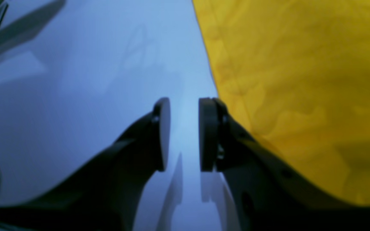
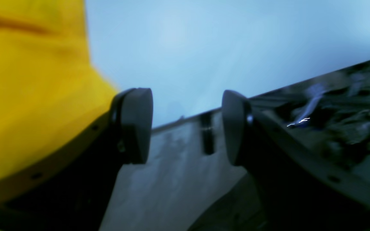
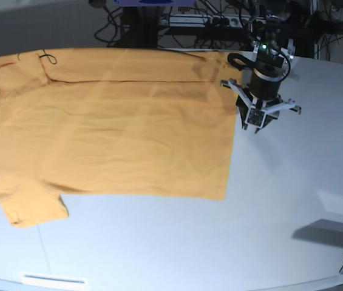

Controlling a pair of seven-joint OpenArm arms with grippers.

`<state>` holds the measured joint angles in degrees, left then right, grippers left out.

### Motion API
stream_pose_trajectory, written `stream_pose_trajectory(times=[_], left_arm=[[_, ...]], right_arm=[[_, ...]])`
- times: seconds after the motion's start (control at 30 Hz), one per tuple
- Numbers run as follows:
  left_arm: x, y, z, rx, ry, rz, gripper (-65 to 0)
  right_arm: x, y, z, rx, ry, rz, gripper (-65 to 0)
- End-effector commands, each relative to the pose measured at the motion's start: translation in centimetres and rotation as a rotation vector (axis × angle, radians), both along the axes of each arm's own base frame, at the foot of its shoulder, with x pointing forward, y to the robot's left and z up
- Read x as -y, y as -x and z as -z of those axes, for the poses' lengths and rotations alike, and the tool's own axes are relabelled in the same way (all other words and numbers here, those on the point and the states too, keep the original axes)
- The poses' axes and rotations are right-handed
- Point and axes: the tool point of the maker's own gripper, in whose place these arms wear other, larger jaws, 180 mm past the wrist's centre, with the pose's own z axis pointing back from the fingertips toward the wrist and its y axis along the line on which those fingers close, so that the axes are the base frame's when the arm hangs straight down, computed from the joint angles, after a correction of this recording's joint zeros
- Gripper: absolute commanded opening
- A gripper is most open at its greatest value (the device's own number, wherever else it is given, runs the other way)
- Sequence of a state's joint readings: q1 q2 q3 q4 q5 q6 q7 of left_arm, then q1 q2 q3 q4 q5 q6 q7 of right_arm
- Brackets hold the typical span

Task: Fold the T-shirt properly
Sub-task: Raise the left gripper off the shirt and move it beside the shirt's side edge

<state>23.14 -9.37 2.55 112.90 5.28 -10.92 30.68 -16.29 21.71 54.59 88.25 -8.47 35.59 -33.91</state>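
Lying flat on the pale surface [image 3: 280, 200], the T-shirt [image 3: 110, 127] spreads wide. Just beside its hem edge hangs the left gripper [image 1: 184, 134], jaws slightly parted, empty. The right gripper [image 2: 187, 125], jaws wider apart, holds nothing, the T-shirt beside it.

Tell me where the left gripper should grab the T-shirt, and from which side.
My pick: the straight hem edge of the T-shirt, at its near corner beside the left gripper. The cloth lies flat on the white table, so there is no raised fold to pinch; come down from above at the open table side, one finger slipping under the edge. The gripper is open and empty just off that edge.
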Motion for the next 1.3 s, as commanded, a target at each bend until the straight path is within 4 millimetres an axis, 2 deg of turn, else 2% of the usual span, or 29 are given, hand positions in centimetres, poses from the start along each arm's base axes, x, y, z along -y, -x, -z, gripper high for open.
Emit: stream_pose_trajectory(times=[0.0, 0.13, 0.2, 0.3, 0.6, 0.67, 0.8, 0.83, 0.9, 0.93, 1.13, 1.27], left_arm=[[-0.1, -0.7, -1.5, 0.055, -0.003, 0.002, -49.4], [-0.1, -1.1, -1.8, 0.065, -0.003, 0.002, -49.4], [-0.1, -1.1, -1.8, 0.067, -0.002, 0.001, -49.4], [0.2, -1.6, -2.1, 0.083, 0.014, -0.008, -49.4], [1.6, -3.2, -3.4, 0.139, 0.08, -0.035, -49.2], [1.7, -3.5, -3.7, 0.15, 0.085, -0.038, -49.9], [1.8, -3.6, -3.8, 0.155, 0.086, -0.039, -51.9], [1.8, -3.6, -3.8, 0.155, 0.086, -0.039, -55.4], [1.8, -3.7, -3.9, 0.158, 0.085, -0.038, -64.2], [1.8, -3.8, -3.9, 0.16, 0.085, -0.038, -65.0], [1.8, -4.5, -4.4, 0.177, 0.084, -0.037, -65.0], [1.6, -5.3, -4.7, 0.187, 0.081, -0.041, -65.0]], right_arm=[[1.1, -1.0, -2.3, 0.035, 0.067, -0.011, -31.6], [1.4, -2.4, -4.2, 0.051, 0.136, -0.024, -31.6], [0.8, -2.9, -4.8, 0.062, 0.145, -0.043, -31.6], [-0.9, -2.9, -3.3, 0.028, 0.09, -0.087, -31.8], [-1.2, -3.9, -3.1, 0.025, 0.046, -0.003, -32.8], [-1.2, -3.6, -2.8, 0.005, 0.04, 0.011, -38.9], [-1.3, -3.4, -2.5, -0.004, 0.032, 0.017, -62.8], [-1.3, -3.4, -2.4, -0.004, 0.031, 0.016, -65.0], [-1.6, -3.7, -2.3, -0.008, 0.029, 0.003, -63.5], [-2.2, -4.3, -2.0, -0.017, 0.026, -0.023, -64.4], [-5.4, -7.2, -0.6, -0.056, 0.008, -0.15, -64.7], [-6.3, -9.6, -1.4, 0.002, -0.004, -0.165, -64.7]])
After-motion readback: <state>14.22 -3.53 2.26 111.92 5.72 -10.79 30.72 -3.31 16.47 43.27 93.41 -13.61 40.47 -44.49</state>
